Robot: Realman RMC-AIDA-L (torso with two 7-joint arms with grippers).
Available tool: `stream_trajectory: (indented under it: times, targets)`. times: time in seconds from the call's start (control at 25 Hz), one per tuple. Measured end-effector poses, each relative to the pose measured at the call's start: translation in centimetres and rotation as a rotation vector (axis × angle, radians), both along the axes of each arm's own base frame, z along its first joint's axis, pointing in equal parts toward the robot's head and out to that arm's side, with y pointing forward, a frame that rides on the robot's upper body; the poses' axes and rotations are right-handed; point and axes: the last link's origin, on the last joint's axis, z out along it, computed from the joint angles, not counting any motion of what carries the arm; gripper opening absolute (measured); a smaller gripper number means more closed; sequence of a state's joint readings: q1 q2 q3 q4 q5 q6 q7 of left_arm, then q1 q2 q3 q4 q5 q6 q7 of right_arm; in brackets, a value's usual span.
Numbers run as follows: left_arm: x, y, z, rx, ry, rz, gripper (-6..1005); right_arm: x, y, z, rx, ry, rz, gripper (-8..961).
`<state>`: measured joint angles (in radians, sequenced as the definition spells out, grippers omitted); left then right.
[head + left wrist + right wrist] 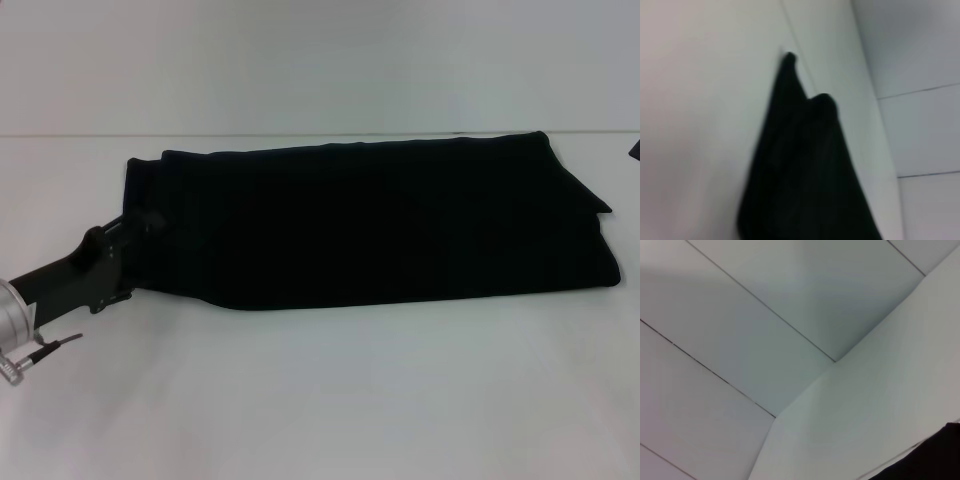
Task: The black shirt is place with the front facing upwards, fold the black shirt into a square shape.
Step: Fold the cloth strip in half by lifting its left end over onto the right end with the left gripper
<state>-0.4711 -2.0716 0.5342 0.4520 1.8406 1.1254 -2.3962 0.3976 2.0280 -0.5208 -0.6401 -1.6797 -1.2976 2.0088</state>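
Stretching across the white table, the black shirt lay folded lengthwise into a long dark band, running from the robot's left side to its right, with the far edge close to the table's back line and no lettering showing on the upper face. At the right-hand end the layers were slightly offset, one corner poking out past the others. No bins, trays or boxes showed anywhere on the surface (so nothing to report on contents), just cloth on tabletop. Over on the left, the left gripper reached in low from the near-left corner, its black body angled up and inward, the silver forearm cuff behind it at the frame's edge and a thin cable hanging beside it. Its tip met the left end of the shirt, black on black, and whether the jaws were spread or pinching the fabric could not be told from the head view. The left wrist view showed the black shirt as a dark tapering mass with two rounded bumps at its far end, lying on the pale table, but no fingers. The right gripper did not appear; the right wrist view gave only pale panelled surfaces, with a dark patch at one corner.
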Motion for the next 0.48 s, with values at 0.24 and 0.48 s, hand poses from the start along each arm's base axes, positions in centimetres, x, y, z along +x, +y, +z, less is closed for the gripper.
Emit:
stream_trajectory:
  times: [0.24,0.48]
  targets:
    - [-0.36,0.38,-0.45,-0.019,0.040,0.026,947,0.03,0.09,-0.06,0.000,0.001,-0.003,897]
    - [-0.13,0.55,-0.56,-0.022,0.043,0.019,947,-0.03,0.19,0.03,0.001,-0.001,-0.001,896]
